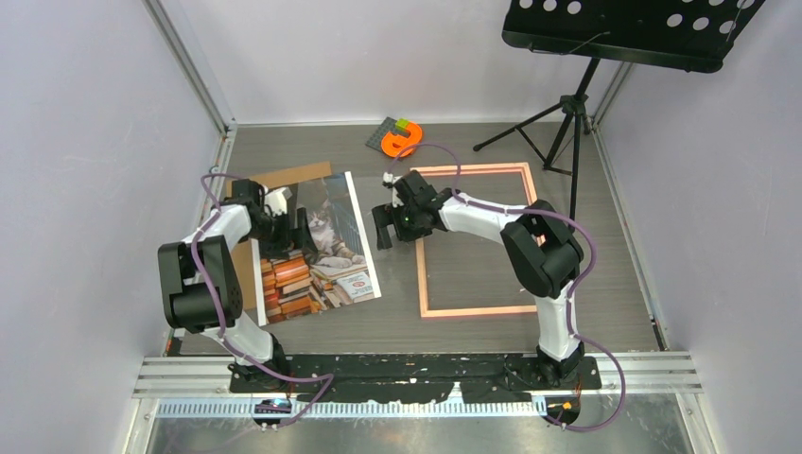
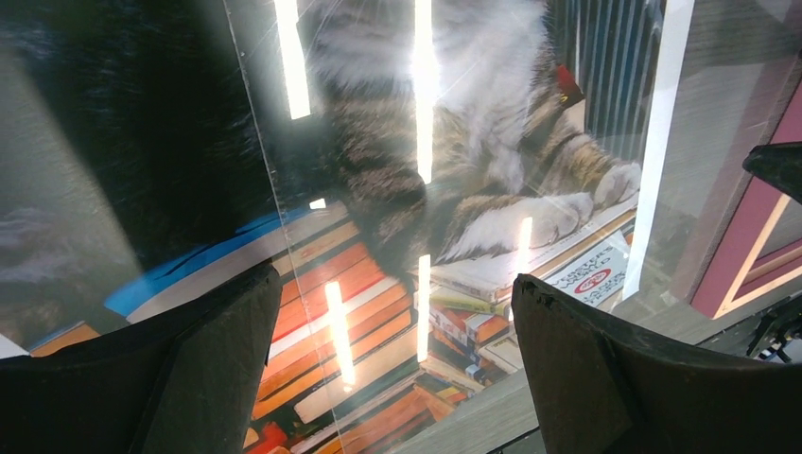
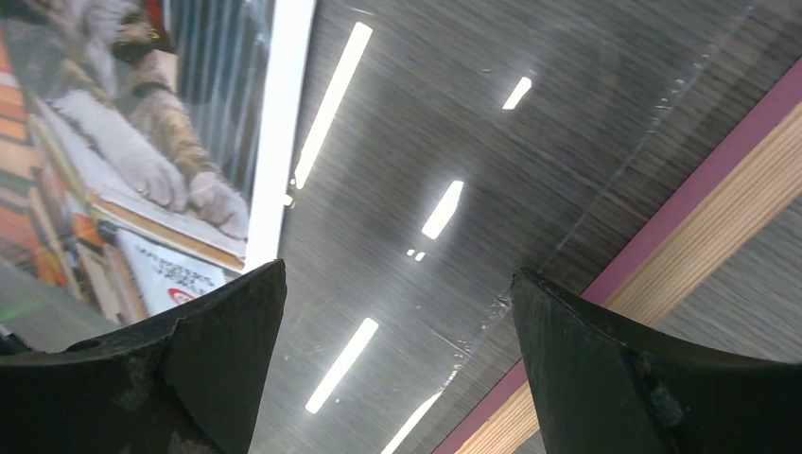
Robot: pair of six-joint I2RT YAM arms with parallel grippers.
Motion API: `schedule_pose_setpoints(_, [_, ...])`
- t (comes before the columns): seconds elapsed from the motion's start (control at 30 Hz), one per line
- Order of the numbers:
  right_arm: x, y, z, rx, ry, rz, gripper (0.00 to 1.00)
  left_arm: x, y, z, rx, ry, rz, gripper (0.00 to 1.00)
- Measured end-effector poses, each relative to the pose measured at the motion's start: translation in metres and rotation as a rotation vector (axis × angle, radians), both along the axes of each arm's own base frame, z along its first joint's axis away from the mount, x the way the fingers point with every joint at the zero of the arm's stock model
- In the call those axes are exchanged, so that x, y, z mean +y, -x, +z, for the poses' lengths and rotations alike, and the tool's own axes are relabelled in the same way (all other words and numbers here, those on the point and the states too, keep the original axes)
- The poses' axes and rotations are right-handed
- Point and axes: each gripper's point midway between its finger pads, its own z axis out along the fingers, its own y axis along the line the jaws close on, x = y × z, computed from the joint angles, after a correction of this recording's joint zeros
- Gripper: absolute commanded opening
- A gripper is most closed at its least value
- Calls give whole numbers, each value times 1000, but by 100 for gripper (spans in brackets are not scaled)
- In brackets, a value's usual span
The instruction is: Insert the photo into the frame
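The photo (image 1: 322,260), a grey-and-white cat on stacked books, lies flat at the left on the table. It fills the left wrist view (image 2: 454,189) and shows at the left of the right wrist view (image 3: 123,170). The pink frame (image 1: 473,310) lies flat to its right, and its edge shows in both wrist views (image 2: 747,246) (image 3: 662,255). A clear glossy sheet (image 3: 454,142) covers part of the photo and the table beside the frame. My left gripper (image 1: 293,227) (image 2: 392,359) hangs open over the photo's books, holding nothing. My right gripper (image 1: 383,227) (image 3: 397,359) hangs open over the sheet, between photo and frame.
A plain brown board (image 1: 293,176) sticks out from under the photo at the back left. An orange piece on a small grey plate (image 1: 402,139) sits at the back. A black music stand (image 1: 567,123) stands at the back right. Enclosure walls close in on both sides.
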Motion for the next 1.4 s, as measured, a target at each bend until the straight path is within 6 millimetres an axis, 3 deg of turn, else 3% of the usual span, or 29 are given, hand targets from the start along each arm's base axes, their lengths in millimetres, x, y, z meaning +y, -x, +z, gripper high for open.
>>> schedule_pose_setpoints(0.47, [-22,-8,-8,-62,120,-55,95,9,2,-1,-2,-50,15,95])
schedule_pose_setpoints(0.63, [-19,-2,-8,-65,112,-44,95,8,2,-1,-2,-49,14,93])
schedule_pose_setpoints(0.9, [2,11,-4,-33,24,-1,95,3,3,0,-3,-18,4,92])
schedule_pose_setpoints(1.4, [4,14,-3,-11,1,6,95,-2,4,6,-29,69,-33,91])
